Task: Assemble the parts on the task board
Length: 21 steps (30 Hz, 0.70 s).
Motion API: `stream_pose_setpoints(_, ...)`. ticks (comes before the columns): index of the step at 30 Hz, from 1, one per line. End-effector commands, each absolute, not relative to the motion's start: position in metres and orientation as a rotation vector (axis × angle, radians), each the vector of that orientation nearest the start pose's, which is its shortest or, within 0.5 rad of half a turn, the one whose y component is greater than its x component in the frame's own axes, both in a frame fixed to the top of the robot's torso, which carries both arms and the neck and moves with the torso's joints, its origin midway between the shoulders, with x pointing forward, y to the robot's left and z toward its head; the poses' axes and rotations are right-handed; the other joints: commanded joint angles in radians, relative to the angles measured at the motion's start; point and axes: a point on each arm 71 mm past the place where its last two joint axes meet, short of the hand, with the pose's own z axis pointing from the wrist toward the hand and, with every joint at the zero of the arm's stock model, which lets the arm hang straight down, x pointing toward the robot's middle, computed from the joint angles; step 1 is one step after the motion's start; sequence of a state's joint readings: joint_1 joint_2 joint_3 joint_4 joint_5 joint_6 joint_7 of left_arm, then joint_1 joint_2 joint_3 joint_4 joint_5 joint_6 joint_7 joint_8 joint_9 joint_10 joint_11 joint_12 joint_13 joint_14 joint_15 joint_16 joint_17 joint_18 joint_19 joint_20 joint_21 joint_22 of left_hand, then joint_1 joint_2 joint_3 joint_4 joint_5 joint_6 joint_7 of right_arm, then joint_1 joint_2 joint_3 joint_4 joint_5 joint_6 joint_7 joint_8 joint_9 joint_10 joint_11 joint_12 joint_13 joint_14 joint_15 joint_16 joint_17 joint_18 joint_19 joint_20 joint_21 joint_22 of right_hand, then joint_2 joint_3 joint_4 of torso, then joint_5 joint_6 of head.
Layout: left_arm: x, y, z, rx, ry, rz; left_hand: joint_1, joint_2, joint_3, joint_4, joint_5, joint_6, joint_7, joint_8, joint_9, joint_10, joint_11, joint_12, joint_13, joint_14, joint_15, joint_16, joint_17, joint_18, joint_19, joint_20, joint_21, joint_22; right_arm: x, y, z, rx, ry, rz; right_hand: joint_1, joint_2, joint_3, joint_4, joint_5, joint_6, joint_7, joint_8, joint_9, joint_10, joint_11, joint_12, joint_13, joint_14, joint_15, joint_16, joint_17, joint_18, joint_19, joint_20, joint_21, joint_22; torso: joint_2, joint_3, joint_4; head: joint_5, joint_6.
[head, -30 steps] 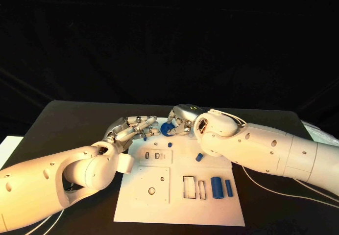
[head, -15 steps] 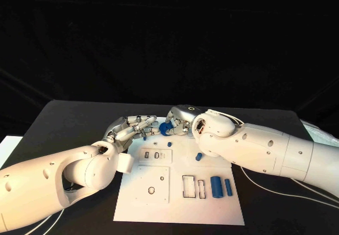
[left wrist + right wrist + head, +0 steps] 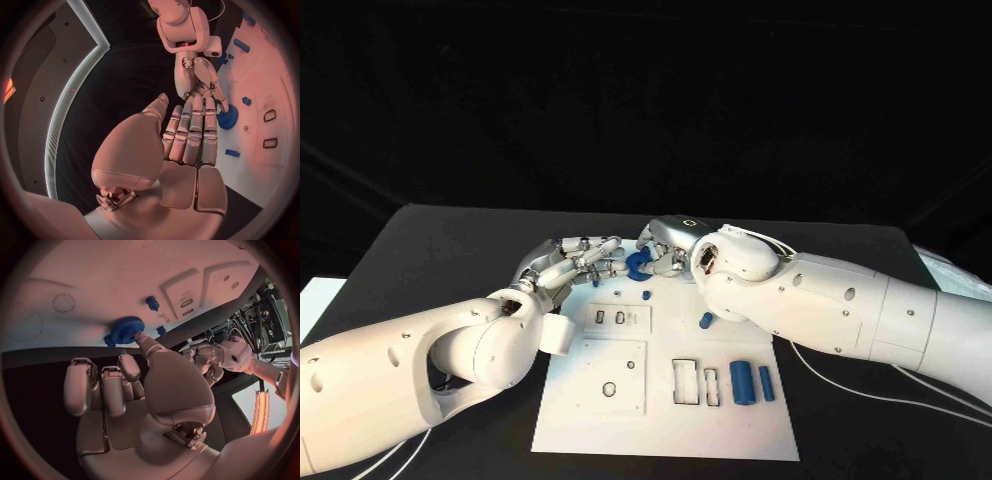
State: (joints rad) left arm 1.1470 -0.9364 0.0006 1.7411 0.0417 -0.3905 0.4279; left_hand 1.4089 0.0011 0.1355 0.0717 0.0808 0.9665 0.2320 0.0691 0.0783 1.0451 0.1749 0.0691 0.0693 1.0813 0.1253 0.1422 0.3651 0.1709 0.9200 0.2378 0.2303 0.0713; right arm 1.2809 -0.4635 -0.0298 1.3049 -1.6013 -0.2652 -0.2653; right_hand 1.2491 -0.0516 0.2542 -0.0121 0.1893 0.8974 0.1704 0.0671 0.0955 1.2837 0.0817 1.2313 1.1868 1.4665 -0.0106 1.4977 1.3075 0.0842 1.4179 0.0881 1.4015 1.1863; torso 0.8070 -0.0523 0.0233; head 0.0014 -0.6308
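Touching the blue gear (image 3: pixel 639 263) with its thumb at the task board's (image 3: pixel 668 420) twelve-o'clock edge, the right hand (image 3: pixel 671 247) meets the left hand (image 3: pixel 574 262), whose straight fingers hold nothing, and crowded fingertips could, I judge, knock the gear onto the worktop (image 3: pixel 444 250).

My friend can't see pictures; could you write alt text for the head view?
Two white robot arms meet at the far edge of a white task board on a black table, the left hand and right hand around a blue gear. Two blue cylinders lie nearer on the board.
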Motion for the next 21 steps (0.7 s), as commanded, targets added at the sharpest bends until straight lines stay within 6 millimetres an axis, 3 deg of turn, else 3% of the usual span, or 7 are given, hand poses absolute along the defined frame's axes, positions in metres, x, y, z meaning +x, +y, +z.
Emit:
stream_pose_setpoints(1,0.4444,0.1951,-0.1671,-1.160,1.374,-1.642,-0.009,-0.002,0.002,-0.003,0.002,-0.008,0.001,-0.003,-0.001,-0.006,0.002,-0.001,-0.002,-0.007,0.003,-0.004,-0.001,0.011,-0.008,0.001,-0.007,-0.001,0.5242,-0.0675,-0.1483,-0.308,1.568,0.572,-0.006,-0.010,-0.007,0.002,-0.004,-0.005,0.000,-0.002,0.000,-0.006,-0.002,-0.004,0.001,0.072,0.009,0.001,0.096,-0.010,-0.001,0.010,0.000,-0.001,0.000,0.0005,0.0000,-0.001,-0.001)
stream_pose_setpoints(13,0.4451,0.1968,-0.1674,-1.162,1.372,-1.636,-0.008,-0.002,0.002,-0.004,0.002,-0.009,0.001,-0.002,-0.001,-0.008,0.002,-0.001,-0.002,-0.008,0.003,-0.005,-0.002,0.011,-0.008,0.001,-0.007,-0.001,0.5241,-0.0728,-0.1535,-0.322,1.636,0.582,-0.022,-0.014,-0.019,0.018,0.005,0.020,-0.004,0.010,0.006,0.005,-0.004,0.009,0.013,0.071,0.008,-0.001,0.094,-0.009,-0.002,0.011,0.000,0.000,0.001,0.0018,-0.0034,-0.002,0.000)
stream_pose_setpoints(16,0.4450,0.1966,-0.1674,-1.162,1.372,-1.636,-0.008,-0.002,0.002,-0.004,0.002,-0.010,0.001,-0.002,-0.001,-0.008,0.003,-0.001,-0.002,-0.009,0.003,-0.005,-0.002,0.011,-0.008,0.001,-0.007,-0.001,0.5249,-0.0721,-0.1568,-0.323,1.671,0.580,-0.047,-0.019,-0.040,0.037,0.018,0.012,-0.003,0.003,0.004,0.005,-0.003,0.010,0.014,0.071,0.009,0.000,0.096,-0.010,-0.002,0.011,0.000,0.001,0.001,0.0010,-0.0015,-0.004,-0.002)
stream_pose_setpoints(21,0.4450,0.1958,-0.1675,-1.162,1.374,-1.636,-0.008,-0.001,0.003,-0.005,0.002,-0.010,0.001,-0.002,-0.001,-0.009,0.003,-0.001,-0.002,-0.009,0.003,-0.005,-0.003,0.011,-0.008,0.001,-0.007,-0.001,0.5258,-0.0711,-0.1577,-0.317,1.669,0.571,-0.041,-0.016,-0.043,0.040,0.032,-0.006,0.000,-0.004,-0.001,0.009,-0.001,0.017,0.022,0.073,0.010,0.003,0.103,-0.011,0.000,0.012,0.004,0.007,0.001,0.0011,0.0013,-0.007,-0.002)
